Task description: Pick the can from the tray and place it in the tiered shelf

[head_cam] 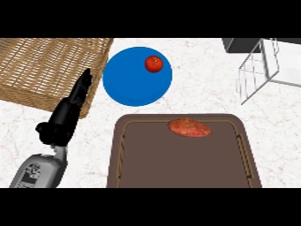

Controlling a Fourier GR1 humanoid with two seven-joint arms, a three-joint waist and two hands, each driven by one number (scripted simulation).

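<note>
A dark brown tray lies at the centre of the counter near me. On it, close to its far edge, rests a flattish reddish speckled object; it does not look like a can. The white wire tiered shelf stands at the far right. My left hand shows at the left of the tray, open, fingers straight and pointing away from me, holding nothing. It is clear of the tray. My right hand is out of view.
A blue plate beyond the tray carries a small red tomato. A wicker basket fills the far left, just beyond my left hand's fingertips. White marble counter lies between tray and shelf.
</note>
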